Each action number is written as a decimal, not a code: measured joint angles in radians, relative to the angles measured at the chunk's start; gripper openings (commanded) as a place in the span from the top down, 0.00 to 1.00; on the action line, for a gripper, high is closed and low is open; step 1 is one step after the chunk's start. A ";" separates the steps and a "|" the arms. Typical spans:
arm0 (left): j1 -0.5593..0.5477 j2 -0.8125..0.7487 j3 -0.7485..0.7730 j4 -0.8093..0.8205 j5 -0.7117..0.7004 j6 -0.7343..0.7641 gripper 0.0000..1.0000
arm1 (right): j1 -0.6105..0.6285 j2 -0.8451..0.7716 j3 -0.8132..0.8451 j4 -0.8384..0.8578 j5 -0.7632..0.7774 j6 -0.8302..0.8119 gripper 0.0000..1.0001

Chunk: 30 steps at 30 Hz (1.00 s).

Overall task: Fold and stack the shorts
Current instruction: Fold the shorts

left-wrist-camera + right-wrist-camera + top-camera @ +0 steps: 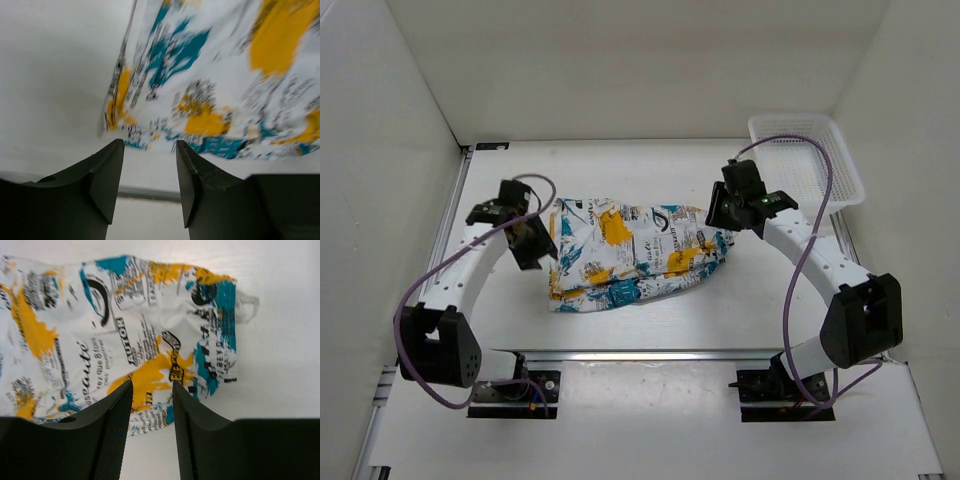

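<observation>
Both released, nothing held: left end effector [150,150] just left of the shorts [635,255], right end effector [152,387] over their right end. Shorts lie rumpled, loosely doubled, midway across the worktop [650,170]. Risk: pinching one layer only, dragging the fold open.

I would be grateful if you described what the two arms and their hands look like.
The left arm and right arm have white links dotted with small holes, joined by black joint housings. A purple cable loops along each. The left hand and right hand are black; their fingers are dark and wedge-shaped, with a fine woven texture.
</observation>
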 measured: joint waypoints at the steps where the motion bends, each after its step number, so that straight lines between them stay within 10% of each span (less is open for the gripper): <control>1: -0.016 0.000 -0.058 -0.007 0.013 -0.018 0.44 | 0.000 -0.005 -0.018 -0.006 0.000 0.000 0.57; 30: -0.095 0.273 -0.254 0.157 0.010 -0.174 0.30 | 0.000 -0.078 -0.093 -0.066 0.023 0.000 0.56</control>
